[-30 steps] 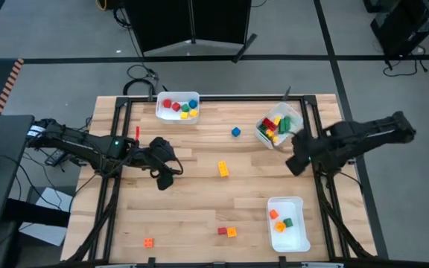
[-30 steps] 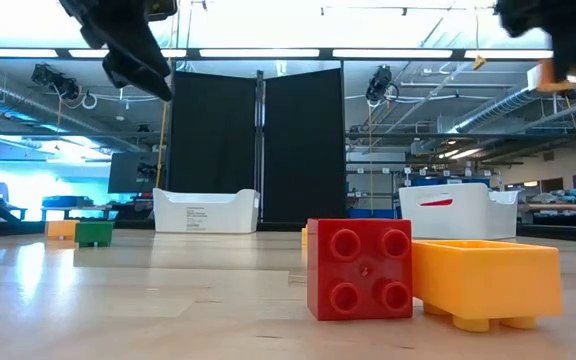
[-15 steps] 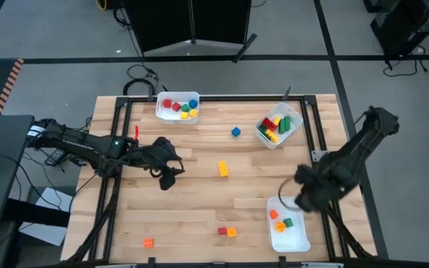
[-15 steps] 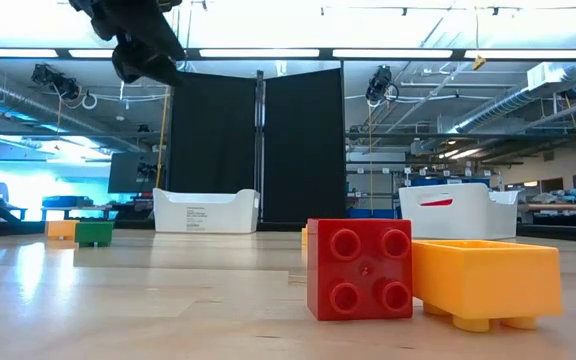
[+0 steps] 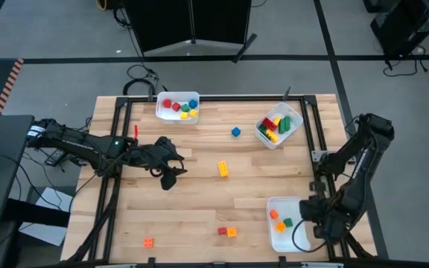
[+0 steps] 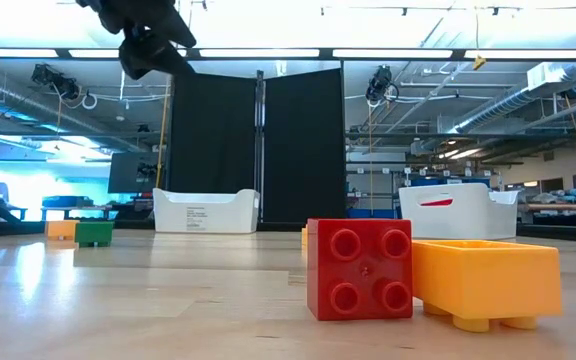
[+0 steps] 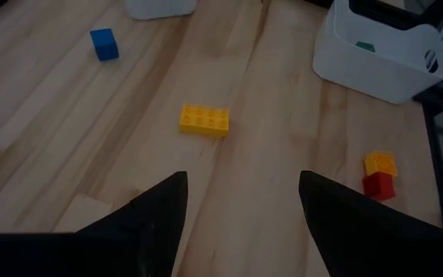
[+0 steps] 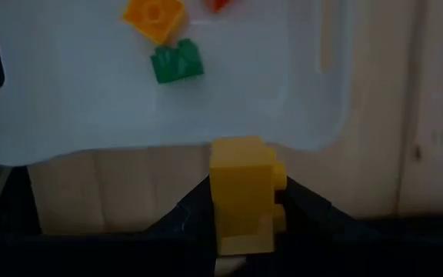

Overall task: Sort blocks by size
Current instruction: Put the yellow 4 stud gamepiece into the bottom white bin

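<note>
Loose blocks lie on the wooden table: a blue cube (image 5: 235, 132), a yellow brick (image 5: 223, 169), a red and an orange block (image 5: 226, 231) side by side, and an orange one (image 5: 149, 242). My left gripper (image 5: 168, 176) hangs open above the table's left middle, with the yellow brick (image 7: 204, 120) ahead of it. My right gripper (image 5: 313, 222) stands over the right edge of the near right bin (image 5: 298, 240), shut on a small yellow block (image 8: 241, 192). That bin holds a green (image 8: 177, 61), an orange (image 8: 154, 15) and a red block. My right gripper pinches the yellow block by two opposite sides (image 8: 220, 201) between its two fingers. The fingers come from above and point down. The block is lifted clear and on its side, over the bin's rim (image 8: 206, 142) and the wood beside it.
A white bin (image 5: 177, 106) with several blocks stands at the far edge, and another (image 5: 278, 125) at the far right. Black frame rails run along the table's left and right sides. Bare wood lies in the middle and near left.
My right gripper has swung from the far right bin toward the table's near edge, sinking as it went and rolling about, with the yellow block still in its fingers. It now stands at the near right bin. My left gripper has tipped up a little.
</note>
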Controlling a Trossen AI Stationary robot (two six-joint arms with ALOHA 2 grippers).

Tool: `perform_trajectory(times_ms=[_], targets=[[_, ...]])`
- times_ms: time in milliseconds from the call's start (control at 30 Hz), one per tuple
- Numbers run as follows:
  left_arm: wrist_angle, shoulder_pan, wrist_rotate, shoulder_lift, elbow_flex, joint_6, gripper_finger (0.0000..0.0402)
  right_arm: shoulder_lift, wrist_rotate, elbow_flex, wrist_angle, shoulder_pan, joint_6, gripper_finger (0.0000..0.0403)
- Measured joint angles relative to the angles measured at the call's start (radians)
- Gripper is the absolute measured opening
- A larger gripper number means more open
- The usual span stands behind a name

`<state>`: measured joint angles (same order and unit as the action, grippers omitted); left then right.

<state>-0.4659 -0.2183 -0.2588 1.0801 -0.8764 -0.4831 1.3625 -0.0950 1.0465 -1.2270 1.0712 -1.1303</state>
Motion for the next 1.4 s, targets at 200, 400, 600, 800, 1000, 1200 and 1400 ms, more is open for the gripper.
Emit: perform_trajectory(times_ms=[200, 400, 600, 800, 1000, 1200, 1400], targets=[[0.007, 0.000, 0.000, 0.000, 0.000, 0.000, 0.0258, 0.045, -0.017, -0.053, 0.117, -0.021, 0.070, 0.0112], [0.007, 0.000, 0.000, 0.000, 0.000, 0.000, 0.0258, 0.089, -0.017, -0.079, 0.189, -0.073, 0.170, 0.0112], [0.007, 0.000, 0.000, 0.000, 0.000, -0.001, 0.0258, 0.129, -0.017, -0.080, 0.229, -0.121, 0.278, 0.0112], [0.006, 0.000, 0.000, 0.000, 0.000, -0.001, 0.0258, 0.176, 0.051, -0.121, 0.285, -0.166, 0.371, 0.0112], [0.006, 0.000, 0.000, 0.000, 0.000, -0.001, 0.0258, 0.189, 0.074, -0.139, 0.332, -0.195, 0.394, 0.0115], [0.006, 0.000, 0.000, 0.000, 0.000, -0.023, 0.0258, 0.189, 0.062, -0.145, 0.327, -0.196, 0.376, 0.0133], [0.006, 0.000, 0.006, 0.000, 0.000, -0.022, 0.0258, 0.190, 0.062, -0.145, 0.320, -0.197, 0.369, 0.0140]])
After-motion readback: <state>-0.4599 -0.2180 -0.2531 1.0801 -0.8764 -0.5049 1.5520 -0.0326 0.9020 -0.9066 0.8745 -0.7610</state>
